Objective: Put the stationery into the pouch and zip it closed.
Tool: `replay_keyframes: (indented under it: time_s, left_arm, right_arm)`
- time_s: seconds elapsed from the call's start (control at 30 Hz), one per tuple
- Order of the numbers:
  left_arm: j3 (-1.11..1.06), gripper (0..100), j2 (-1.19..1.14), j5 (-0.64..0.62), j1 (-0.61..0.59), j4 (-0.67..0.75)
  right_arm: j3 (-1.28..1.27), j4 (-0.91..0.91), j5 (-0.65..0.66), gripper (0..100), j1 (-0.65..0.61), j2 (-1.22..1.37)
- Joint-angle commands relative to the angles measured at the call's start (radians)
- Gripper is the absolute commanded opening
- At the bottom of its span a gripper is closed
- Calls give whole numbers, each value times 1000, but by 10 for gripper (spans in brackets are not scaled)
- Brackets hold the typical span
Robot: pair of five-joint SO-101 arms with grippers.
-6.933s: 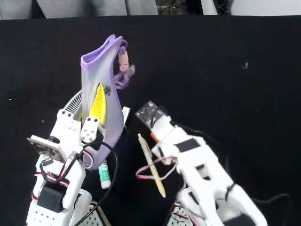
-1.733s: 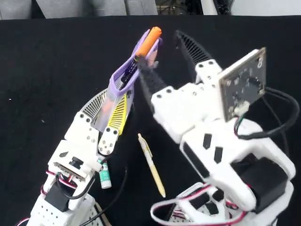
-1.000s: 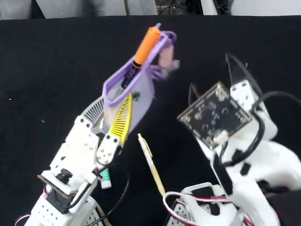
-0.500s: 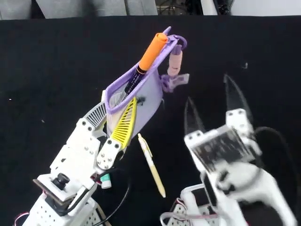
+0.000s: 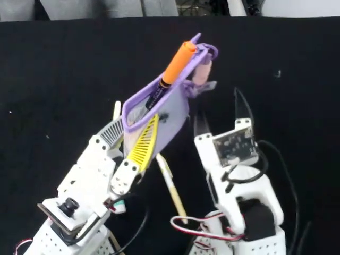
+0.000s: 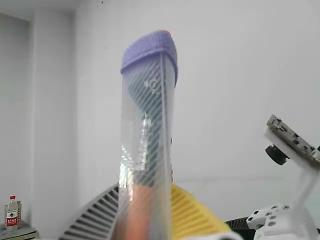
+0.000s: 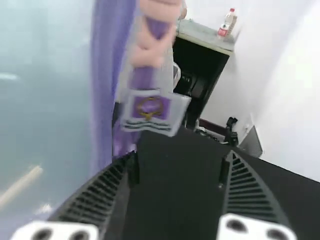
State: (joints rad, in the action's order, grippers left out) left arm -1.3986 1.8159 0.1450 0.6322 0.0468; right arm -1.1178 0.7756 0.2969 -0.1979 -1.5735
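Likely limp, the pouch is clenched by the left hand. The released right hand should pinch its zipper charm.

Black table, white walls, dark cabinet

I can read no text from here. The tag on the pouch carries an emblem and some print. Both are too blurred to make out.
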Motion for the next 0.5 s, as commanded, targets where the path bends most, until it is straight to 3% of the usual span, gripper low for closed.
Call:
replay_keyframes:
  time_s: [0.0,0.17,0.47]
  left_arm:
    - [54,28,9,-12,13,20]
    - [54,28,9,-12,13,20]
    - [31,28,9,-12,13,21]
  right_arm:
    - [-58,-137,-89,261,-9,-2]
    - [-91,-189,-192,261,-28,-8]
    - [-84,-121,-190,261,-123,-13]
